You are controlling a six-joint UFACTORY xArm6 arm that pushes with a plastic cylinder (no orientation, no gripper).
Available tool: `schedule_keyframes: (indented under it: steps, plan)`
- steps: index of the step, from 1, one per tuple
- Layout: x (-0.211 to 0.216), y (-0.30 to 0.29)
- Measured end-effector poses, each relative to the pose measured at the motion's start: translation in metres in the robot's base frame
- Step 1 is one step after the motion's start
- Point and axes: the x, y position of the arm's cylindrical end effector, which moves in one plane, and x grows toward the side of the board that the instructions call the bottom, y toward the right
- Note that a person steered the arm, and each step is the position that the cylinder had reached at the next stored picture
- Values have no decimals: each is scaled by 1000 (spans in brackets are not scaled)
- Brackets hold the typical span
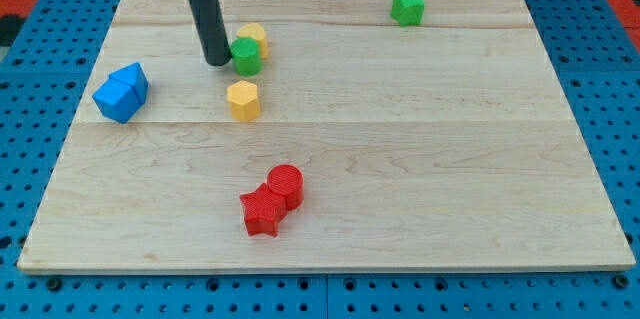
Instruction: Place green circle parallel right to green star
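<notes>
The green circle point(246, 56) is a short green cylinder at the upper left of the wooden board point(420, 159). It touches a yellow block point(255, 36) just behind it. The green star point(407, 6) sits near the board's top edge, right of centre, far from the circle. My tip point(217, 61) is the lower end of the dark rod and stands right against the green circle's left side.
A yellow hexagon block point(243, 100) lies just below the green circle. Two blue blocks point(121, 92) sit together at the left edge. A red cylinder point(286, 185) and a red star point(262, 211) touch each other at the lower centre.
</notes>
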Motion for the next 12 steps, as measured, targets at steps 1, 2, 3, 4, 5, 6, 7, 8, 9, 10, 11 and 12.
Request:
schedule_keyframes:
  steps: [1, 2, 3, 4, 5, 6, 7, 8, 9, 10, 11, 12]
  plan:
    - [0, 44]
    - [3, 92]
    - [54, 96]
    - [37, 124]
    - [18, 121]
    - [38, 67]
    - [10, 104]
    - [-13, 140]
    - [-21, 149]
    - [-43, 100]
    - [-44, 175]
    - [-48, 204]
